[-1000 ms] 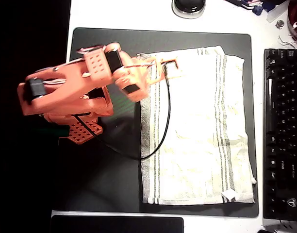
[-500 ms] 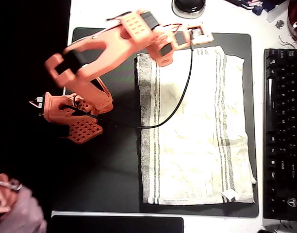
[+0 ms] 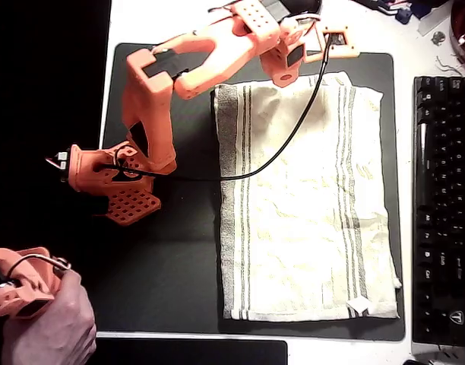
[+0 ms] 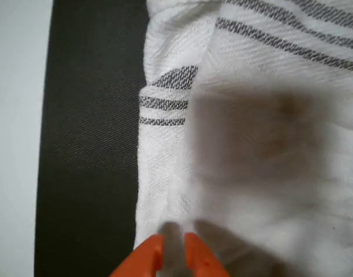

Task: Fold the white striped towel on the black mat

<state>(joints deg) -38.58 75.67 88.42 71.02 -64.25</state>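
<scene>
The white striped towel lies spread flat on the right half of the black mat, with its grey stripe bands running top to bottom. My orange gripper is stretched out to the mat's far edge, just past the towel's upper right part. In the wrist view the towel shows a rumpled edge against the mat. My gripper sits at the bottom, its two orange tips almost touching, right above that cloth edge. A blurred shadow falls on the cloth ahead of them.
The arm's base stands on the mat's left side, and its black cable drapes across the towel's upper left. A black keyboard borders the mat on the right. A glossy black slab lies below, and a person's hand is at bottom left.
The arm swung up and to the right, from over the towel's upper left to the mat's far edge. The towel's top left corner is uncovered. A hand came in at bottom left.
</scene>
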